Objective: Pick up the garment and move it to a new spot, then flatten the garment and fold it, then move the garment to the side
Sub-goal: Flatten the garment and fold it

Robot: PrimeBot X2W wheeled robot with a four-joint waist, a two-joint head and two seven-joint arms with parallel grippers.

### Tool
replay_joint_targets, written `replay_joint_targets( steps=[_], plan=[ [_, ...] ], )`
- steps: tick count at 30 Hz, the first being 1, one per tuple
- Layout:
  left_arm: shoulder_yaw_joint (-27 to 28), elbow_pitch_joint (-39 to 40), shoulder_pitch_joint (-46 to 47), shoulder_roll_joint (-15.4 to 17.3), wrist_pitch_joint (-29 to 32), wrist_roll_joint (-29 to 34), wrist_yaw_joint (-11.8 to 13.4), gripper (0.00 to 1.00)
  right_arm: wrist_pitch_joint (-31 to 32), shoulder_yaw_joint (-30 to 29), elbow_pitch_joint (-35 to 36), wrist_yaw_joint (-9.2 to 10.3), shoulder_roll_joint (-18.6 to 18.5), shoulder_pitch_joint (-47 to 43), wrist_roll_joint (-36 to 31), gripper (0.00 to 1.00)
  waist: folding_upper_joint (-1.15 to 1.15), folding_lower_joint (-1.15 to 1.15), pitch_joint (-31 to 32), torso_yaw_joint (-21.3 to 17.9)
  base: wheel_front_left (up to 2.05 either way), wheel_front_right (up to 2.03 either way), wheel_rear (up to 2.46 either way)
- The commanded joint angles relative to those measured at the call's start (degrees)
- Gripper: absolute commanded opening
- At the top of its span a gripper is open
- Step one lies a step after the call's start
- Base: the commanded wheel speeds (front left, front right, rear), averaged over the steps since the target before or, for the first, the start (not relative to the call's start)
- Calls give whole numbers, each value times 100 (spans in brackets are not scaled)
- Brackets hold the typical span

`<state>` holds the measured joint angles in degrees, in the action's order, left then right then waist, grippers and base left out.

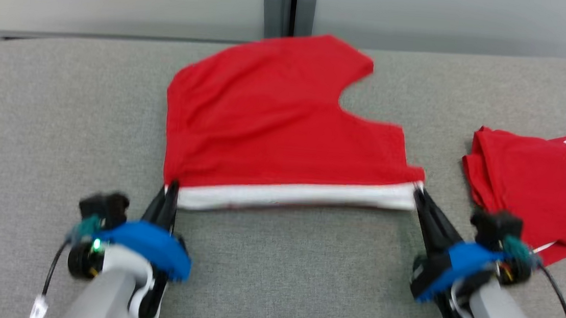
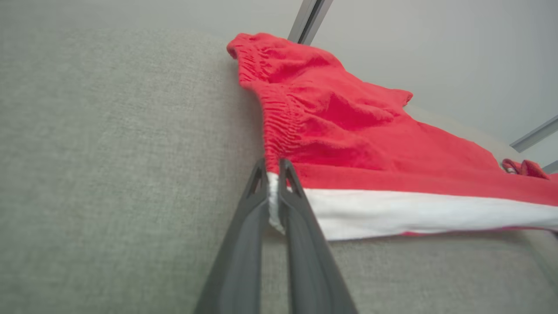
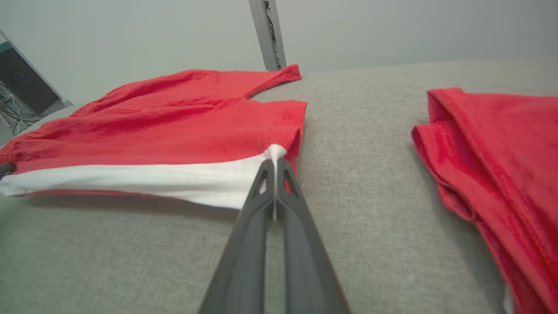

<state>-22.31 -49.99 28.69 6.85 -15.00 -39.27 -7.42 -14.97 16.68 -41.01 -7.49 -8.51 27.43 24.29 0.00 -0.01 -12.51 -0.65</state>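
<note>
Garment [image 1: 266, 116], red with white hem, spread on grey table [image 1: 277, 281]; left gripper [image 1: 173, 186] clamped on its near-left corner, right gripper [image 1: 417, 190] clamped on its near-right corner.

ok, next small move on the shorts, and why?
Probably lift the white edge and carry it toward the far side to fold: left gripper and right gripper are shut on near corners of the shorts, the edge is taut, and the cloth lies fairly flat.

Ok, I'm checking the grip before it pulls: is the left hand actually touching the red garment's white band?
Touching. In the left wrist view the left hand pinches the corner of the white band between its fingers.
</note>
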Motion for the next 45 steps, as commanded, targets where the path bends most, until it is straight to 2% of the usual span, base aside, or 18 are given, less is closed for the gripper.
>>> replay_joint_targets(
  steps=[1, 7, 14, 18, 22, 25, 32, 40, 45],
  plan=[
    [98, 323, -381, 73, -20, 62, 0, 0, -22, -112, 345, 0, -82, -468, -55, 0, 0, 1, 179, -92, 0, 0, 0],
    [116, 1997, -1770, 341, 167, 132, 419, 0, 132, -735, 1927, 3, -195, -1986, -340, 0, 0, 1, 486, -106, 0, 0, 0],
    [108, 4530, -3164, 687, 1323, -155, 1178, 0, 1246, -1490, 4120, 4, 48, -3501, -788, 0, 0, 1, 596, -48, 0, 0, 0],
    [137, 5602, -3614, 874, 1781, -216, 1559, 0, 1832, -1745, 5105, 3, 200, -3944, -980, 0, 0, 1, 561, -39, 0, 0, 0],
    [135, 6033, -3592, 952, 2114, -345, 1637, 0, 2167, -1853, 5554, 3, 239, -3870, -1085, 0, 0, 1, 434, -28, 0, 0, 0],
    [189, 6034, -3381, 955, 2298, -516, 1577, 0, 2288, -1848, 5586, 2, 169, -3514, -1074, 0, 0, 1, 274, -14, 0, 0, 0],
    [369, 5698, -2720, 892, 2637, -970, 1379, 0, 2442, -1608, 5007, 1, -222, -2380, -934, 0, 0, 1, -211, 93, 0, 0, 0],
    [532, 5153, -1723, 742, 2948, -1452, 1123, 0, 2425, -963, 3624, 0, -711, -399, -604, 0, 0, 1, -820, 368, 0, 0, 0],
    [561, 4765, -1014, 625, 3029, -1580, 939, 0, 2314, -657, 2587, 0, -861, 748, -396, 0, 0, 1, -1098, 573, 0, 0, 0]
  ],
)
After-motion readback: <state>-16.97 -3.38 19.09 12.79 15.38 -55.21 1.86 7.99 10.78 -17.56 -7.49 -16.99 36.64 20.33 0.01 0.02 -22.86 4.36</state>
